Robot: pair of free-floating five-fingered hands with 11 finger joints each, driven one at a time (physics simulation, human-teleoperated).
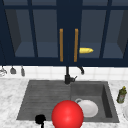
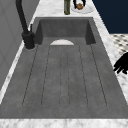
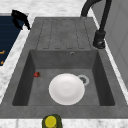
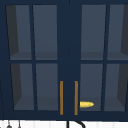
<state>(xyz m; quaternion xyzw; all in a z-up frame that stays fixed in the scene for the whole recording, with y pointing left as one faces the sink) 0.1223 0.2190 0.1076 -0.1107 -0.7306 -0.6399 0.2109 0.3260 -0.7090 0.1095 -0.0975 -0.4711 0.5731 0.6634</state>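
My left hand [image 1: 40, 119] hovers over the front counter edge, just in front of the ribbed drainboard [image 1: 45, 97]. It holds nothing. The same hand [image 2: 122, 63] hangs with its fingers loose and pointing down in the left side view, and sits at the top left [image 3: 19, 17] in the right side view. A big red ball [image 1: 67, 115] covers the sink's front edge right beside the hand. A white plate [image 1: 88, 108] lies in the basin; it is also in the right side view [image 3: 66, 88]. A small red thing [image 3: 37, 74] sits at the basin's front wall.
A black faucet [image 1: 67, 75] stands behind the sink. A green bottle [image 1: 121, 95] and a plate [image 1: 125, 112] stand on the right counter. The wall cabinet's glass doors with gold handles [image 4: 68, 97] are closed, with a yellow object [image 4: 86, 104] inside. Utensils [image 1: 13, 70] hang at left.
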